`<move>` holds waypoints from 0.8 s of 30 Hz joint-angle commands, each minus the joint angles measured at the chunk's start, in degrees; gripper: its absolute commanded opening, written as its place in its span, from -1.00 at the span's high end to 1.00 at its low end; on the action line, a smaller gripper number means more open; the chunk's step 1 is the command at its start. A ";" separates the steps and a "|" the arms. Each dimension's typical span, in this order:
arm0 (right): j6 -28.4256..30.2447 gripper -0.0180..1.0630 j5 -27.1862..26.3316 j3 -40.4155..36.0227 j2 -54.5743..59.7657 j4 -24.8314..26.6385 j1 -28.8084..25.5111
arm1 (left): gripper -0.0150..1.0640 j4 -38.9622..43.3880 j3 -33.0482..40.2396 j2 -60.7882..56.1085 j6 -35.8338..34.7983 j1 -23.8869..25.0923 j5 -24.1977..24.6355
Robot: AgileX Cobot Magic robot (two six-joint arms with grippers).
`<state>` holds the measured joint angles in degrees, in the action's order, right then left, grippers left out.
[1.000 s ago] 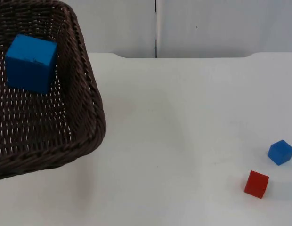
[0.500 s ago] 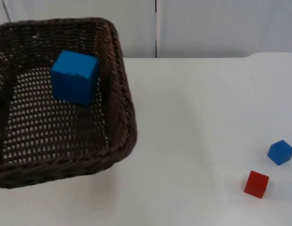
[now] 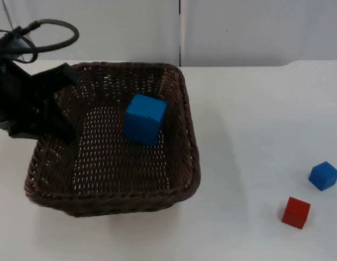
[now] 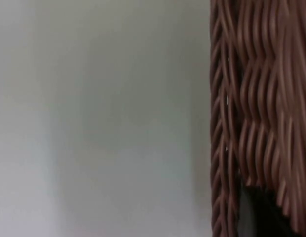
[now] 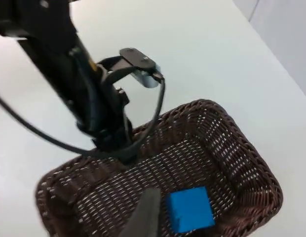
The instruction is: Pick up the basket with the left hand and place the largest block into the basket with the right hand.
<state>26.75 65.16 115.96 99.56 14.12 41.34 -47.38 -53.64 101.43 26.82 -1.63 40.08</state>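
A: Item one, the dark brown woven wicker basket [image 3: 111, 144]. Status?

B: Held at its left rim by the left gripper [image 3: 51, 117], fingers clamped over the wall; the left wrist view has the weave [image 4: 256, 98] right against the fingertip. Whether the base rests on the white table top [image 3: 250, 109] or hangs just above it, I cannot tell.

A: Item two, the largest block?

B: The large blue cube [image 3: 145, 118] lies inside the basket, near the back right of its floor, slightly tilted. Confirmed in the right wrist view [image 5: 190, 208]. Judged from that, both the lift and the placing look done; the basket is still being moved to the right.

A: The right gripper?

B: Off to the side of the basket, looking down into it; one fingertip [image 5: 145, 215] is visible and no block is with it. Open or closed: cannot tell.

A: Other stock?

B: A small blue cube [image 3: 323, 175] and a small red cube [image 3: 295, 212], close together near the table's right edge, well apart from the basket. Nothing obstructs either arm.
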 commanded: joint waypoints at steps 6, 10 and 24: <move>-1.89 -0.54 0.61 0.24 -1.63 -3.81 -0.15 | 0.98 -3.20 -6.55 7.72 2.60 -0.61 1.10; -2.30 -0.54 0.91 0.24 -1.63 -3.82 -0.15 | 0.98 -3.20 -10.14 10.68 3.97 -1.97 2.87; -5.28 -0.54 1.11 0.24 -1.63 -5.87 -0.15 | 0.98 -6.55 -21.77 20.65 3.97 -10.44 2.90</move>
<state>22.24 66.21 115.96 98.63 8.82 41.34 -50.50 -73.86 121.63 30.62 -10.94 42.33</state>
